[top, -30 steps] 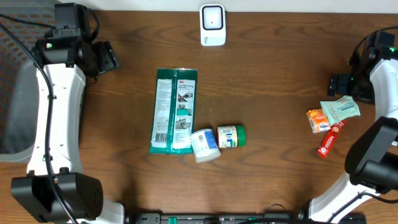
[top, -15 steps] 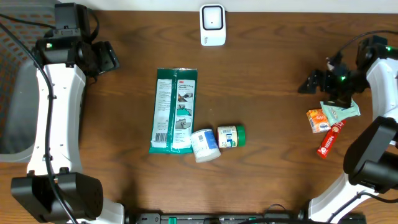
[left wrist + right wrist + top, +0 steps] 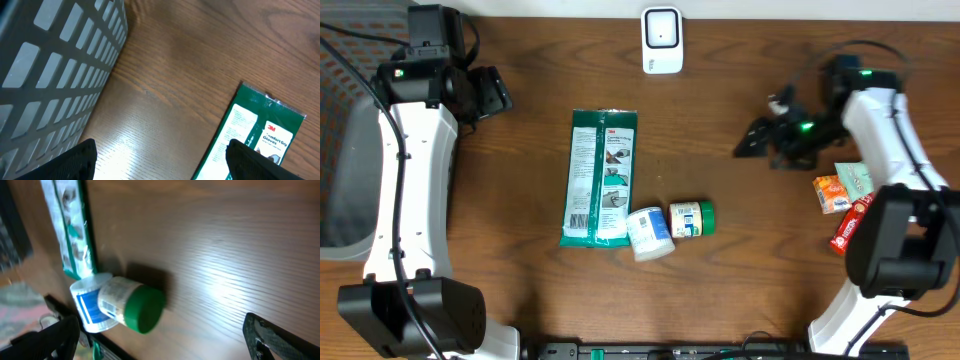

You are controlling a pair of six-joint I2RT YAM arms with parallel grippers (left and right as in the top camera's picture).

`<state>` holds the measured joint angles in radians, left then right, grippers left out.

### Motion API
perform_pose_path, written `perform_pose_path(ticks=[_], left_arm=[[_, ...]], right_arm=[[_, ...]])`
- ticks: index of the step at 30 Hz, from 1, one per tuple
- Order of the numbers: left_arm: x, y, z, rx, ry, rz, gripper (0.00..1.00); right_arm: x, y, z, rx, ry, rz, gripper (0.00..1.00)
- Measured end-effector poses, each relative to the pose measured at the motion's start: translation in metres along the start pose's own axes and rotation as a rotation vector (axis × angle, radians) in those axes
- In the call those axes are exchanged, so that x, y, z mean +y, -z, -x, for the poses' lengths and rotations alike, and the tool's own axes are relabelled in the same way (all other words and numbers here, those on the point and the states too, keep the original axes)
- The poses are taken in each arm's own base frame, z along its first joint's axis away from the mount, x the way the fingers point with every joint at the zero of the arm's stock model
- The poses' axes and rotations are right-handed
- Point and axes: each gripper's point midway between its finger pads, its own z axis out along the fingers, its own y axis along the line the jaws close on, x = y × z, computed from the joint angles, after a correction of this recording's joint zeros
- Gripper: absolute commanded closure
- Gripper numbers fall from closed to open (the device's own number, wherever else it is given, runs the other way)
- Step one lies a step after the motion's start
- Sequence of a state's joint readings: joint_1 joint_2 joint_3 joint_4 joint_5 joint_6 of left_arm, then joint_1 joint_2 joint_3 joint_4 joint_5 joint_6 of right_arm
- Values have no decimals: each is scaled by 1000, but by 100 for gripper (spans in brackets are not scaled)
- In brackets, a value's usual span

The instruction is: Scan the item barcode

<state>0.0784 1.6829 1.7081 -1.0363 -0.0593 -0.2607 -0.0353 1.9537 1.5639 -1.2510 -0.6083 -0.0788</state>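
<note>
Overhead first: the barcode scanner [image 3: 661, 40] stands at twelve o'clock on the table [image 3: 760, 280], and the green glove pack [image 3: 601, 178] lies lengthwise near the middle. Off the pack's five o'clock corner the blue-and-white jar [image 3: 650, 233] touches it, with the green-capped bottle [image 3: 691, 219] on its side just beside the jar at three o'clock. The right gripper [image 3: 750, 143] hangs out at two o'clock, jaws spread and empty, well apart from the bottle. Behind it at three o'clock sit the snack packets [image 3: 840, 190]. The left gripper [image 3: 498, 92] waits at ten o'clock, near the grey basket [image 3: 340, 200]. Over to the left wrist: both fingertips [image 3: 80, 160] sit wide apart with nothing between them. The basket wall fills nine to eleven o'clock, and the glove pack's top end shows at four o'clock. Right wrist now: fingertips [image 3: 280, 340] spread wide with the jar and bottle showing between them on the table below. The bottle shows cap toward the lens at seven o'clock, pressed against the jar, with the glove pack up at ten o'clock.
</note>
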Motion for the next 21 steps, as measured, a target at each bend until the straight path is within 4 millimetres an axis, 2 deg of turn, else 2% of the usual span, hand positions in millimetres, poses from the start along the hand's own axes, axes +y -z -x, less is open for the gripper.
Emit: perform_pose_path(ticks=[6,11,15,21], left_arm=[[0,0,0,0,0,0,18],[0,0,0,0,0,0,18],[0,0,0,0,0,0,18],[0,0,0,0,0,0,18]], right_arm=[[35,-57,-10,47,99,-1,1],[39,-94,-25,80,73,-153,1],[45,-110,-34,81,80,-272,1],[61,-126,-48,95,138,-354,1]])
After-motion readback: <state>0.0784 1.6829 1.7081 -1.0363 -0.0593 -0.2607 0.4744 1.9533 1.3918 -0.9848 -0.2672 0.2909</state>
